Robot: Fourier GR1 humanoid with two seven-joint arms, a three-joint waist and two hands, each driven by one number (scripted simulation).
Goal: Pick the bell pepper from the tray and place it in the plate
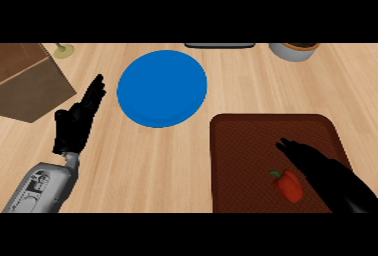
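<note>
A red bell pepper (289, 185) lies on a dark brown tray (244, 150) at five o'clock on the wooden tabletop (162, 165). The right hand (317, 165) hovers just beside it, fingers straight and released, grasping nothing. The blue plate (162, 88) sits at eleven o'clock. The left hand (77, 122) rests open at nine o'clock. Best next: curl around the pepper's body, then lift clear of the tray's rim.

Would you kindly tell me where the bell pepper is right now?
In the head view, the red bell pepper lies low on the brown tray at the right, beside the right hand.
</note>
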